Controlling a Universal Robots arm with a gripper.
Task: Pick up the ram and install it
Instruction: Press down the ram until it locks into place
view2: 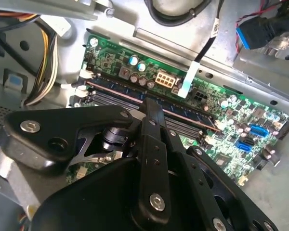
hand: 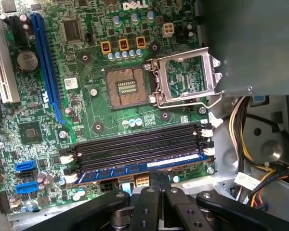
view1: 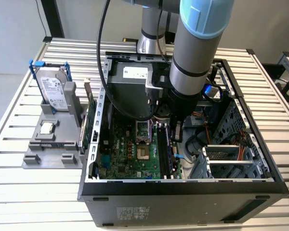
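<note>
1. The gripper is seen lowered inside the case, fingers drawn together directly over the ram.
2. The ram is seated in the outermost slot; actual grip cannot be told.

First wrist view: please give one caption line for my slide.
Hand pressing the ram into the outermost motherboard slot.

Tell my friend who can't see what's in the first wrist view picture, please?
A thin blue ram stick sits in the slot nearest the black gripper, whose fingers meet right at its long edge. Beside it lie empty black memory slots, and beyond them the green motherboard has an open processor socket.
</note>
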